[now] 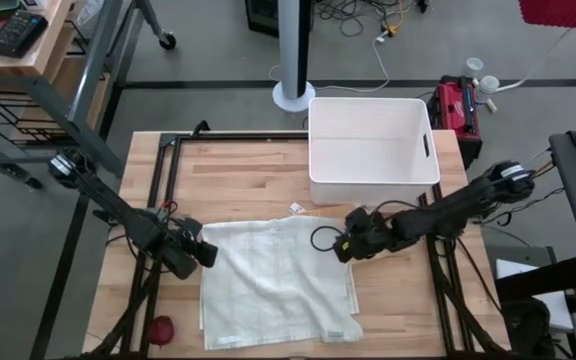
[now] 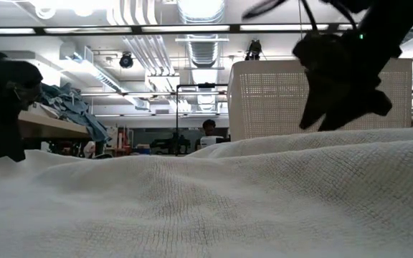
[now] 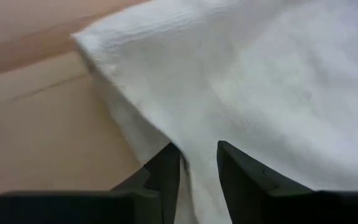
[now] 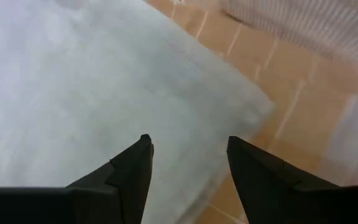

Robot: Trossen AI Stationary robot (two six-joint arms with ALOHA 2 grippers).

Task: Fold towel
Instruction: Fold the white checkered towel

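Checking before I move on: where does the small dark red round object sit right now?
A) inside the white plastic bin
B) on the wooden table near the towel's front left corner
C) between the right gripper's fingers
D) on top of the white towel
B: in the high view the small dark red round object lies on the bare wooden table, just left of the white towel.

I am counting one white towel (image 1: 273, 280) lying on one wooden worktop (image 1: 238, 175), with one white bin (image 1: 373, 150) standing at its far edge and one small red ball (image 1: 161, 328) sitting near its front left corner. I am working with two tools, my left tool (image 1: 208, 255) and my right tool (image 1: 340, 245), and one person (image 2: 209, 129) is showing in the room behind.
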